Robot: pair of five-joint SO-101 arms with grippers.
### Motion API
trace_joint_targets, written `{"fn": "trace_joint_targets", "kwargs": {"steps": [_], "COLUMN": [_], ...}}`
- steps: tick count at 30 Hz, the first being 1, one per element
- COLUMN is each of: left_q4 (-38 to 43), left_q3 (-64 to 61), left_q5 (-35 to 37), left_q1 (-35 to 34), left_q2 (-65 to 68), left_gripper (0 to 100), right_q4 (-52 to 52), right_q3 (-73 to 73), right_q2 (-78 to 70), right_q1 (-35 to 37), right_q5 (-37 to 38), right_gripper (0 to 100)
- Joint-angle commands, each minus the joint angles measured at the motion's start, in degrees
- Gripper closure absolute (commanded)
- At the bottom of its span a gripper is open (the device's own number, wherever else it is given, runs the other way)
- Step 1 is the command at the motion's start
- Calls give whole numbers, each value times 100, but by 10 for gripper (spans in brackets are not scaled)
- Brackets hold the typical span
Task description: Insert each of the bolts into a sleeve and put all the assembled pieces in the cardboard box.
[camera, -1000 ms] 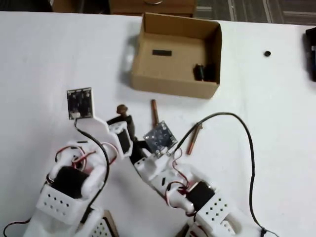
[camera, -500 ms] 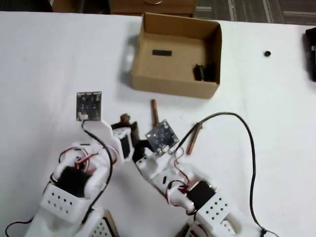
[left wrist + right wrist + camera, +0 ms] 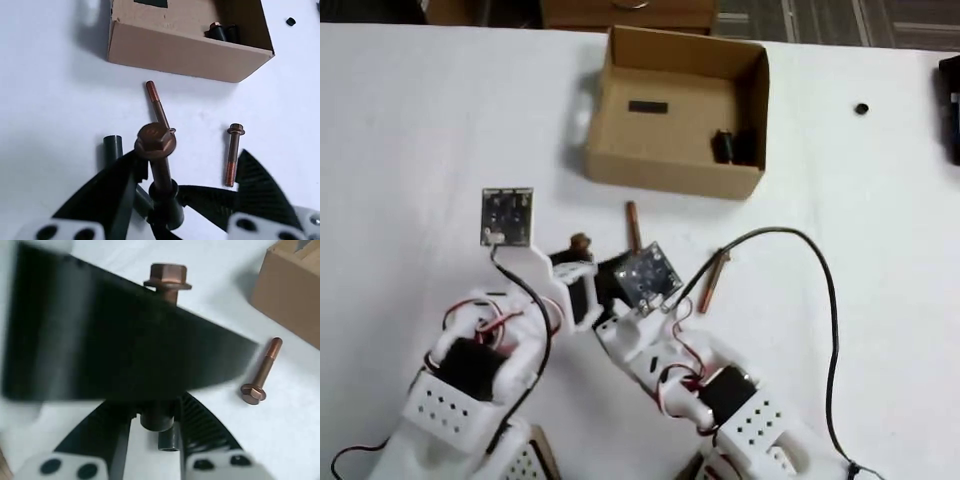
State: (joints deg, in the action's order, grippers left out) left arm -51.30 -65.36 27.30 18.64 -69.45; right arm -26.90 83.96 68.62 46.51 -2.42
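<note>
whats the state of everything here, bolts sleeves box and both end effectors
upright bolt: between open jaws of left end effector, tip in held sleeve, not fully in
held sleeve: clamped in right end effector
spare sleeve: lying flat on table, no bolt in it
loose bolts: two, lying flat on table
cardboard box: open-topped, one assembled piece inside

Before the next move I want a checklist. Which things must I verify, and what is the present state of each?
1. Left pincer grips bolt: not ok.
2. Right pincer holds sleeve: ok.
3. Bolt shank lined up with sleeve: ok.
4. Bolt head seated on sleeve: not ok.
5. Cardboard box open, room inside: ok.
6. All bolts assembled: not ok; a loose bolt and another loose bolt lie outside.
</note>
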Motion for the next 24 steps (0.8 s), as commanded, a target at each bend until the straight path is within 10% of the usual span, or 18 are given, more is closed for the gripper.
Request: {"fn": "trace_joint_targets", "kwargs": {"steps": [1, 24], "left_q4": [88, 53], "left_q3": [22, 57], "left_q5": [-53, -79], "left_q1": [132, 132], "left_q2": [-70, -79], "left_gripper": [614, 548], "right_q4": [127, 453], "right_q3": [-334, -774], "right_q2": [171, 171], "right_q1": [-48, -866], "right_q5": [0, -9], "right_gripper": [978, 978]}}
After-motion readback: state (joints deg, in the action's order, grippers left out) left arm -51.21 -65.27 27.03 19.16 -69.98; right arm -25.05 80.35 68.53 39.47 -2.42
